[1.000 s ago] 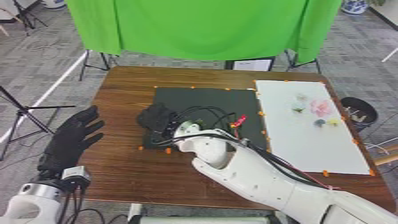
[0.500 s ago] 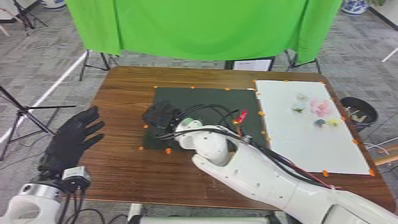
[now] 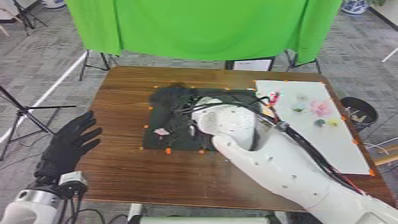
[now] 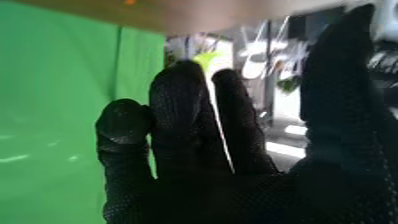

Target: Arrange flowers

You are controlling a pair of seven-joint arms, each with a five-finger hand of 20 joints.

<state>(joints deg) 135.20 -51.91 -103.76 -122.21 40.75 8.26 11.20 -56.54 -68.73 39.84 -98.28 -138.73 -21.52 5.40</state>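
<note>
- The brown wooden table [image 3: 129,120] spreads around the black mat [image 3: 213,144] on all sides, its surface serving as the stage for the flowers.
- The bright green cloth [image 3: 195,30] hangs beyond the mat, past the table's far edge.
- The robot's white right arm [image 3: 266,170] extends across the mat from its near right, dark cables running along it.
- A white board [image 3: 324,150] lies just right of the mat.
- The left hand [image 3: 67,145], gloved in black, is well to the left of the mat, fingers extended and slightly spread.
- The right hand [image 3: 173,95] is above the mat's far left part; in the wrist view the right hand [image 4: 204,200] has its fingers lifted nearly straight, the thumb apart from them.
- Flowers rest on the board, right of the mat: a pink bloom [image 3: 321,107], with a yellow bloom [image 3: 334,122] near it.
- A small pale pink piece [image 3: 161,131] lies on the mat's left part, too small to identify.
- Small orange markers [image 3: 168,150] dot the mat's border.
</note>
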